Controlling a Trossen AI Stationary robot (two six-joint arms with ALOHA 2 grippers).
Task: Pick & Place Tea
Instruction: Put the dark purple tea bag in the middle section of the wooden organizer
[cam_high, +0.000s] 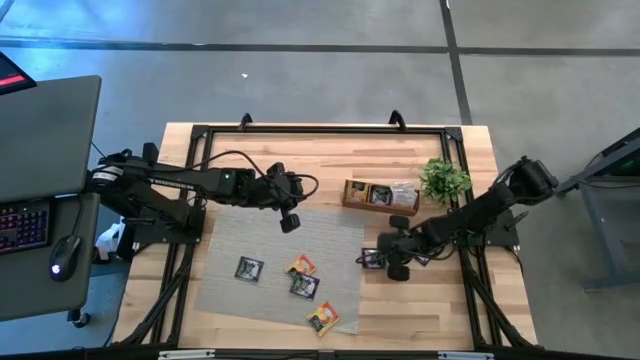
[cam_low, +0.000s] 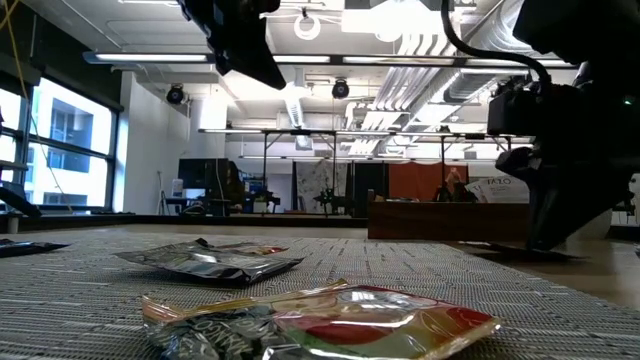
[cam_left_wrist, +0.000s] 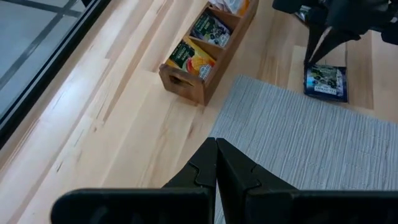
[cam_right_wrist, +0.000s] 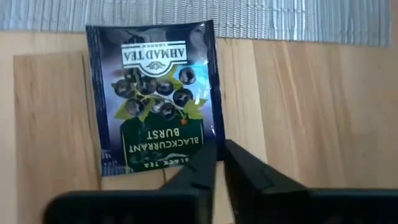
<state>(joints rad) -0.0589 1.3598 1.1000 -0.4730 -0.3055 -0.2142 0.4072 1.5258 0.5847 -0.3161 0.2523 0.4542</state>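
The right end effector (cam_right_wrist: 216, 163) is down at the counter (cam_high: 330, 155), just off the right edge of the grey mat (cam_high: 330, 225), with its fingers drawn nearly together at the edge of a dark blackcurrant sachet (cam_right_wrist: 155, 93). The sachet lies flat on bare wood beside the mat. The right wrist view shows the tips meeting at its near edge, but I cannot tell whether they have actually pinched the foil or closed just short of it.

The left end effector (cam_left_wrist: 216, 163) hovers shut and empty over the mat's far edge, near the tray (cam_high: 378, 195).

Four more sachets (cam_high: 302, 265) lie scattered on the mat toward the near edge of the counter; the tray already holds several.

The risk is a thin grip. A flat sachet gives little to pinch, so the tips may slide off the edge or merely push it along the wood. A corner-only hold could let it swing and drop when lifted.
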